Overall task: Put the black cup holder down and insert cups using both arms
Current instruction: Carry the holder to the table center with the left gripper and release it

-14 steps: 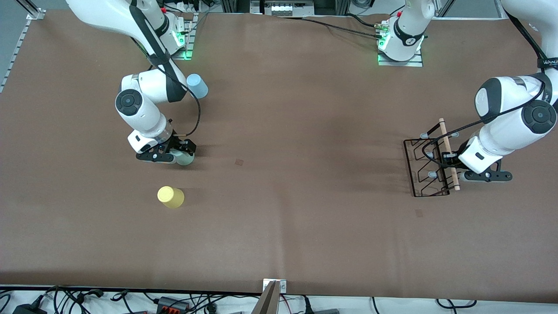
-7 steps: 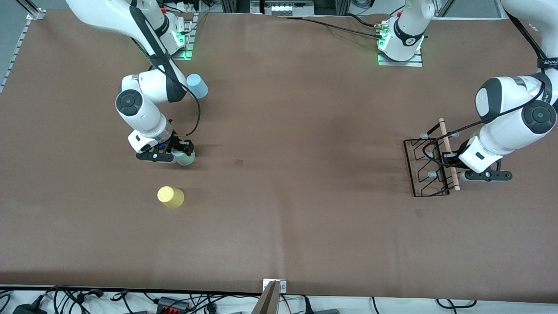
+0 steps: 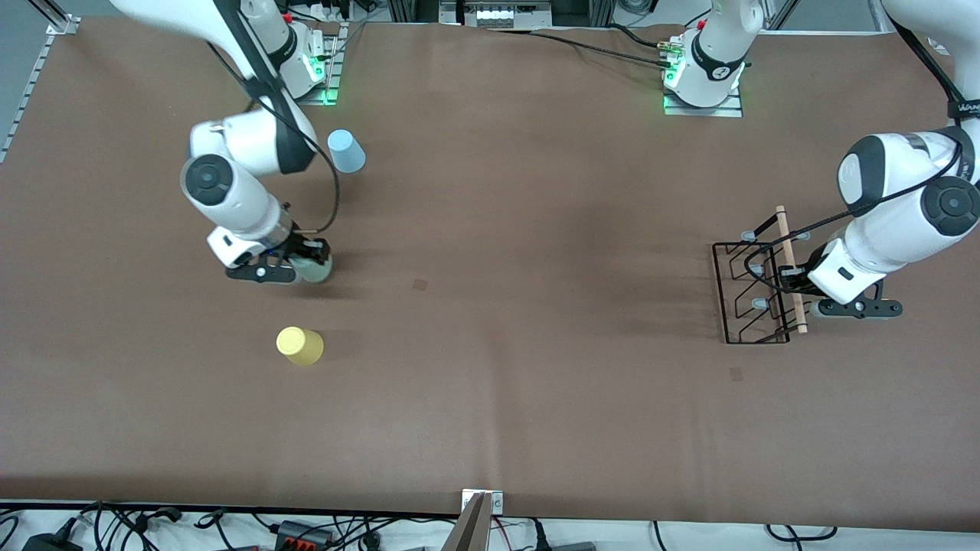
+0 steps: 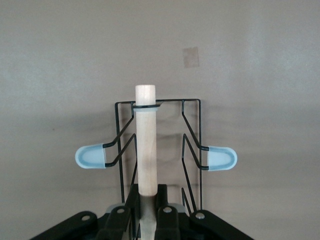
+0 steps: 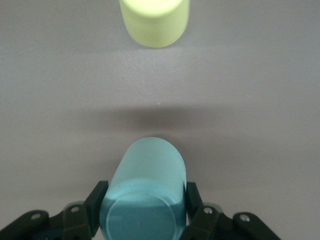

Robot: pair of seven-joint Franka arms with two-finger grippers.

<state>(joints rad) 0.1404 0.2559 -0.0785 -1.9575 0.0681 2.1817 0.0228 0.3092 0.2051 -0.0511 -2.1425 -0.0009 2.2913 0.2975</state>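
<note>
Two white Franka arms work at a brown table (image 3: 490, 229). The only legible writing is a partial white "WANJ…" on the black strap (image 3: 966, 109) around the left arm near the table's edge; no labels show on the cups or rack. The right arm descends from its base, bends at a dark-capped joint and angles its wrist down and toward the front camera; the right gripper (image 3: 298, 268) is clamped on the mint green cup (image 3: 315, 269), fingers (image 5: 194, 197) pressed against both of its sides, the cup upright between them with a shadow on the table under it. The yellow cup (image 3: 300, 345) stands on the table nearer the front camera than the held cup, apart from it; the right wrist view shows it ahead of the gripper (image 5: 145, 210). The light blue cup (image 3: 346, 151) stands farther from the front camera, close to the right arm's base. At the left arm's end of the table, the left arm folds down with its wrist reaching toward the table's middle; the left gripper (image 3: 792, 282) is closed on the wooden rod (image 4: 145, 142) of the black cup holder (image 3: 754, 295). Two grey-tipped prongs (image 4: 91, 157) jut outward on either side of the rod. Whether the holder's base touches the table cannot be told.
</note>
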